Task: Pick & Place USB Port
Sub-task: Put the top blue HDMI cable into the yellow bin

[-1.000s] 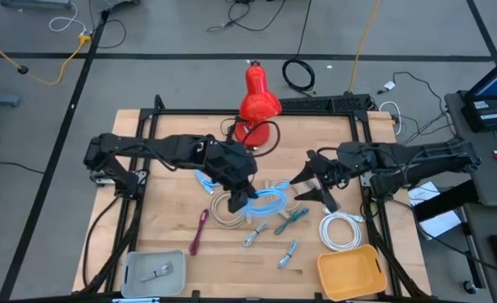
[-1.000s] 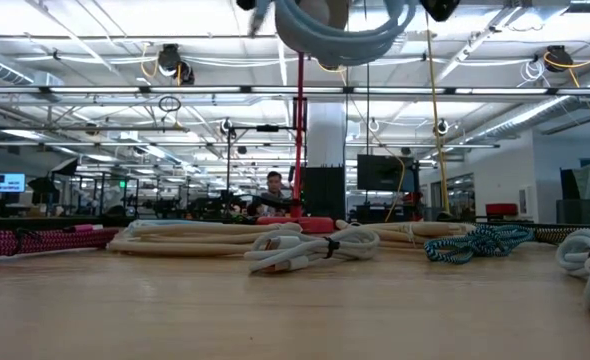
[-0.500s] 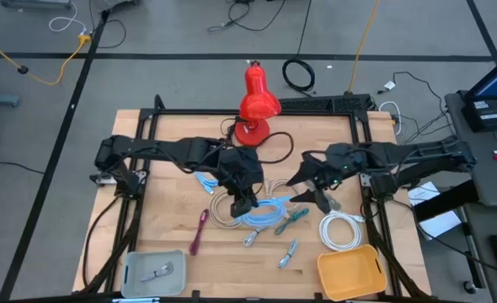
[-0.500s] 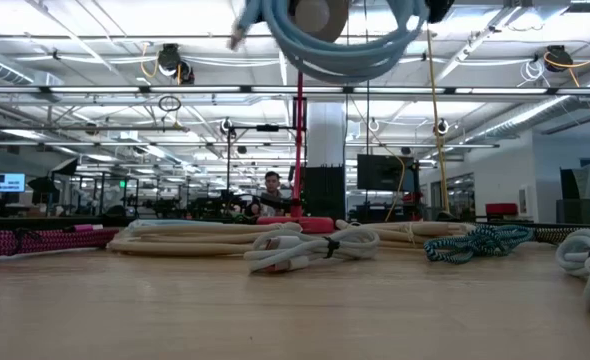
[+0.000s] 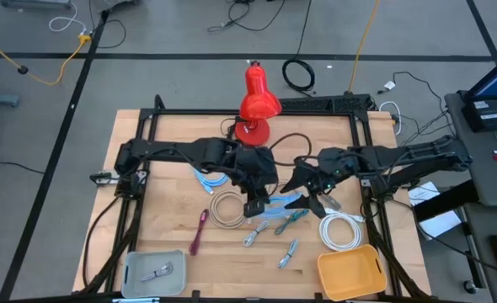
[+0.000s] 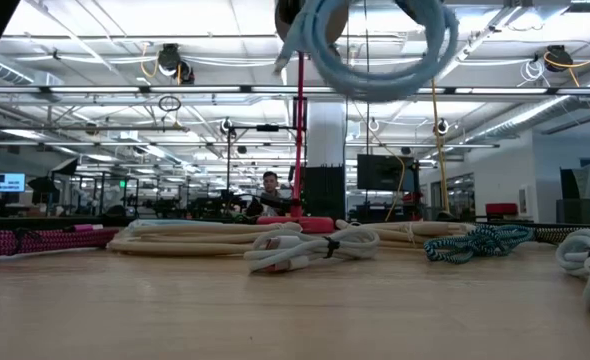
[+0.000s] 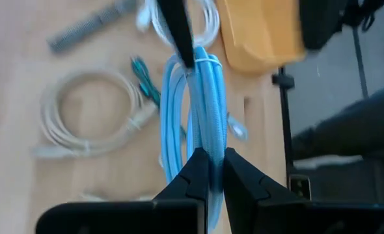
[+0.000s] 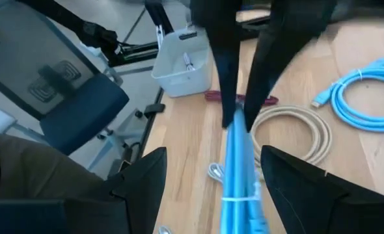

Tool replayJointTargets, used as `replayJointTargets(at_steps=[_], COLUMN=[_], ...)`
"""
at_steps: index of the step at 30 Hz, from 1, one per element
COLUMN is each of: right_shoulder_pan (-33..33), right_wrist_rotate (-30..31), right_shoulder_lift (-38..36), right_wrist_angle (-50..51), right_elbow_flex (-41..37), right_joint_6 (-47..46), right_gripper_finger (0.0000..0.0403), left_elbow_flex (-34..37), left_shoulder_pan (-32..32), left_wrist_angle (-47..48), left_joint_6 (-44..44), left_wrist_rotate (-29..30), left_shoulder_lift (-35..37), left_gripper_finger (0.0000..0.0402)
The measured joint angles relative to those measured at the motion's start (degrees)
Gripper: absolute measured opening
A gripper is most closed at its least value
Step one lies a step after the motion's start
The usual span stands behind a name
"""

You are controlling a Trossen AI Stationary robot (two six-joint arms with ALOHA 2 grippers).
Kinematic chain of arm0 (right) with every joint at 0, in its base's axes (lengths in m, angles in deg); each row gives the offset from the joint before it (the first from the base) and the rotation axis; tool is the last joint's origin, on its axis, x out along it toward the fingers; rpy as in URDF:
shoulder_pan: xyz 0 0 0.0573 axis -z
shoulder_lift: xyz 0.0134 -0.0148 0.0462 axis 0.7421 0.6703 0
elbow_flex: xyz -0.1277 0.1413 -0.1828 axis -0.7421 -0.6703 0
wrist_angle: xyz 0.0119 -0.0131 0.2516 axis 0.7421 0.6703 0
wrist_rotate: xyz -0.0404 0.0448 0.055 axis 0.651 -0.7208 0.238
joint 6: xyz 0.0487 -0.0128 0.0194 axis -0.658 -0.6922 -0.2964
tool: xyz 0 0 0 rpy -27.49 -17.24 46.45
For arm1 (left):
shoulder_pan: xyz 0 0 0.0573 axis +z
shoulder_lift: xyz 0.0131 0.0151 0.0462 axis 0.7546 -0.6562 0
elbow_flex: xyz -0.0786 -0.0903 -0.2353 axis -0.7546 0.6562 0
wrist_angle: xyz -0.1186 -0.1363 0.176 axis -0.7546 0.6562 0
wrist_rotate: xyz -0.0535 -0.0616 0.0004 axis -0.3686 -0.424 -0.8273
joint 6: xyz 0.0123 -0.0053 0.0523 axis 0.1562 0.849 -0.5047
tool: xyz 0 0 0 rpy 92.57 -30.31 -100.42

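A light blue cable coil [image 5: 280,203], bound with a white tie, is in the air above the table's middle. In the low view the blue coil [image 6: 377,50] hangs as a ring high over the cables on the table. My left gripper [image 5: 257,205] is shut on it; the left wrist view shows my left gripper [image 7: 215,156] closed on the coil's strands. My right gripper [image 5: 303,192] is open just right of the coil. In its wrist view my right gripper [image 8: 213,156] has its fingers wide apart on either side of the coil's end [image 8: 239,170], clear of it. My left gripper pinches several strands of the blue coil between its two fingers at one end of the loop [image 7: 211,140]. The fingers come from above, pointing down. The coil is lifted clear of the table, and the rest of it reaches away from the fingers toward my right gripper.
On the table lie a beige coil [image 5: 225,209], a white coil [image 5: 341,229], a teal braided cable [image 5: 292,219], a magenta braided cable [image 5: 200,229], a second blue cable [image 5: 208,181] and two small bundled light-grey cables. A grey tray [image 5: 153,273] and yellow bin [image 5: 350,271] stand at the near edge, a red lamp [image 5: 257,105] at the far edge.
My left gripper has carried the blue coil toward the table's right, up to my right gripper, which has shifted a little to the left to meet it. In the low view the hanging coil has moved right and turned, so it now shows as an open ring.
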Motion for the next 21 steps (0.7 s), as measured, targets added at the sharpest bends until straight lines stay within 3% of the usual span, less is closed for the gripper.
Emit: replayJointTargets(at_steps=[10, 14, 18, 21], right_shoulder_pan=[0.0, 0.0, 0.0, 0.0], right_wrist_rotate=[0.1, 0.1, 0.0, 0.5], right_shoulder_lift=[-0.1, 0.0, 0.0, -0.1], right_wrist_angle=[3.2, 5.1, 5.8, 5.7], right_elbow_flex=[0.0, 0.0, 0.0, 0.0], right_joint_6=[1.0, 1.0, 1.4, 2.0], right_gripper_finger=[0.0230, 0.0167, 0.0051, 0.0040], left_elbow_flex=[-7.2, -7.2, -7.2, -7.2], left_shoulder_pan=[0.8, 0.5, 0.3, 0.4], left_wrist_angle=[0.1, 0.5, 0.7, 0.6], left_joint_6=[-0.6, -0.4, 0.8, 2.4], left_wrist_rotate=[1.5, 1.5, 0.2, -2.2], left_shoulder_lift=[0.3, 0.2, 0.2, 0.3], left_gripper_finger=[0.0020, 0.0020, 0.0020, 0.0033])
